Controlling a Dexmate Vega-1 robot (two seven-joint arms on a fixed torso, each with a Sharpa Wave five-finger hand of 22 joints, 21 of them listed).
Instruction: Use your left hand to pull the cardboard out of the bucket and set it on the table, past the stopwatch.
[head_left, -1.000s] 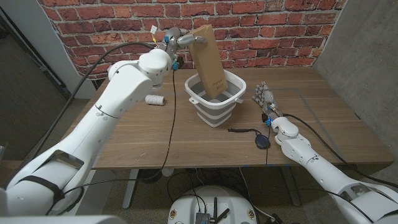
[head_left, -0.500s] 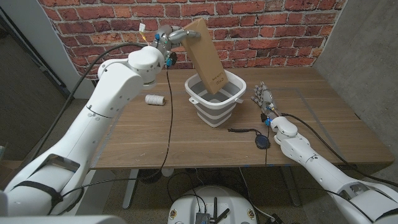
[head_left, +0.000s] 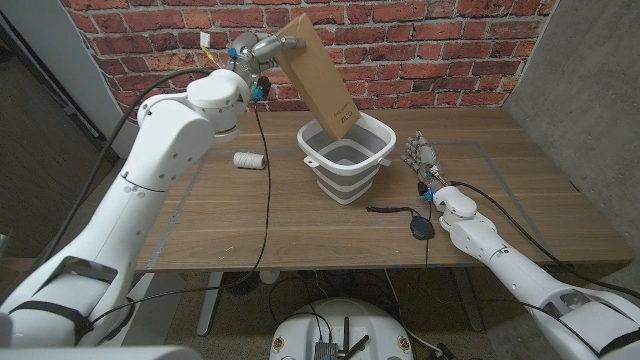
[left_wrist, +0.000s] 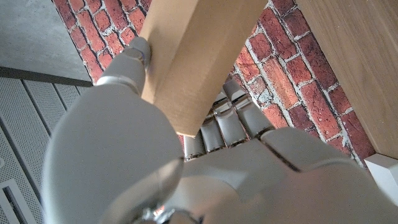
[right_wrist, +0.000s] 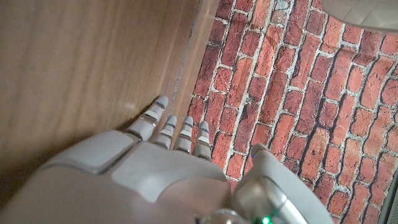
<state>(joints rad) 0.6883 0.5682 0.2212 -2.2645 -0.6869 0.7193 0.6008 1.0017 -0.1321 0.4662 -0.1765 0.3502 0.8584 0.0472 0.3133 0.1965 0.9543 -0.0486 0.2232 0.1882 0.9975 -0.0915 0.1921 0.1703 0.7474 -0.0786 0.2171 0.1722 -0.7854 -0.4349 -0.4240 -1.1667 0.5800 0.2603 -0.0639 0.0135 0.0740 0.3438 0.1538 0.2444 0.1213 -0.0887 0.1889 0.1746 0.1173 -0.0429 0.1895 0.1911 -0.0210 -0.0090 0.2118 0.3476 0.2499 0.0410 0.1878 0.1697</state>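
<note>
Right hand (right_wrist: 155, 180), fingers (right_wrist: 149, 121) straight

The only marking I can find is a small dark print on the cardboard (head_left: 318, 76), near its lower end, just above the rim of the bucket (head_left: 349, 158), at upper middle of the head view. It is too small and blurred for me to read a single letter or number. In my left wrist view the cardboard face between my fingers (left_wrist: 231, 121) is plain brown. Nothing else on the bench (head_left: 300, 225) carries text I can read.
</note>
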